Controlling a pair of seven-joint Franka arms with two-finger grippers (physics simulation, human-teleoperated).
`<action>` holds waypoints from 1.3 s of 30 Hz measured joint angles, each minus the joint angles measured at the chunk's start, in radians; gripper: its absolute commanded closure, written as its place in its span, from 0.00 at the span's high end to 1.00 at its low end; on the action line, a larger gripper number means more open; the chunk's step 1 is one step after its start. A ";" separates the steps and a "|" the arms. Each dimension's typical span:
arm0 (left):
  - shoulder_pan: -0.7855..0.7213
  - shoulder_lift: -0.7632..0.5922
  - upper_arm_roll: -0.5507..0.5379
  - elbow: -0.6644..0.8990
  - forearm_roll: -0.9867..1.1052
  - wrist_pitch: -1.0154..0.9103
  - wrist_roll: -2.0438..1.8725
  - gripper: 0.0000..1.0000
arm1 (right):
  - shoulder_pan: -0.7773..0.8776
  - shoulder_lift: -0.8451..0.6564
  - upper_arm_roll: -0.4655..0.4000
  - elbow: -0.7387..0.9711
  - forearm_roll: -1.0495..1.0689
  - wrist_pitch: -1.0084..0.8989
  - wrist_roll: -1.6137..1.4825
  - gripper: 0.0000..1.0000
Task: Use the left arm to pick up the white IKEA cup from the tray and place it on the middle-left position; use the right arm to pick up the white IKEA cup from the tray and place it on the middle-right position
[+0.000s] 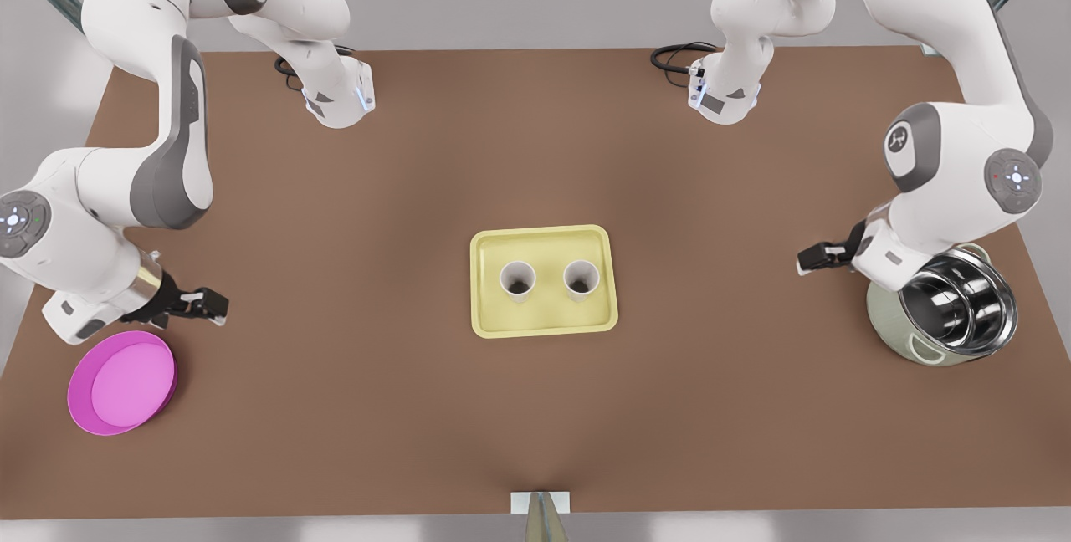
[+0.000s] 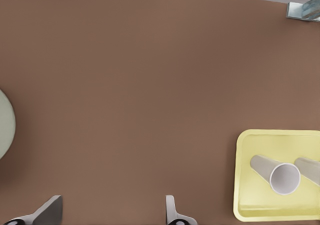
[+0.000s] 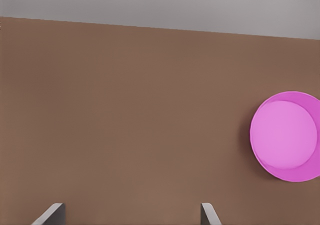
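Cups point(image 1: 518, 279) point(image 1: 581, 278) — white, upright on yellow tray point(image 1: 544, 323); both end effectors point(image 2: 112, 212) point(image 3: 132, 214) spread open, empty.

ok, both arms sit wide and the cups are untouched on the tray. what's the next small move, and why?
Probably swing the left hand, open beside the steel pot, inward to hover over the white cup nearest it on the tray. Both cups stand upright there, ungrasped, and that one is the shorter reach. The right hand, open by the magenta plate, waits.
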 measured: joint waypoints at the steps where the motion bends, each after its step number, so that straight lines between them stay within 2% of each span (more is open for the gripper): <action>1: -0.002 0.002 0.000 0.002 -0.002 0.013 -0.002 1.00 | 0.000 0.000 0.000 0.000 0.000 0.007 -0.002 1.00; 4: -0.064 0.061 -0.001 0.017 -0.005 0.072 -0.008 1.00 | 0.049 0.002 0.001 0.002 -0.002 0.023 -0.008 1.00; 8: -0.401 0.105 -0.003 0.020 0.103 0.132 -0.067 1.00 | 0.239 0.024 0.002 0.006 -0.002 0.038 0.005 1.00; 12: -0.522 0.140 -0.004 -0.027 0.130 0.164 -0.159 1.00 | 0.337 0.068 0.024 0.011 0.000 0.048 0.054 1.00; 16: -0.544 0.260 -0.004 0.034 0.135 0.209 -0.250 1.00 | 0.463 0.164 0.055 0.054 0.003 0.107 0.116 1.00; 19: -0.547 0.309 -0.005 -0.027 0.140 0.283 -0.309 1.00 | 0.500 0.226 0.071 0.084 0.004 0.140 0.171 1.00; 28: -0.596 0.263 -0.005 -0.228 0.154 0.470 -0.433 1.00 | 0.565 0.320 0.105 0.072 0.006 0.203 0.291 1.00; 39: -0.620 0.311 -0.004 -0.287 0.175 0.641 -0.531 1.00 | 0.593 0.394 0.113 0.000 0.009 0.223 0.373 1.00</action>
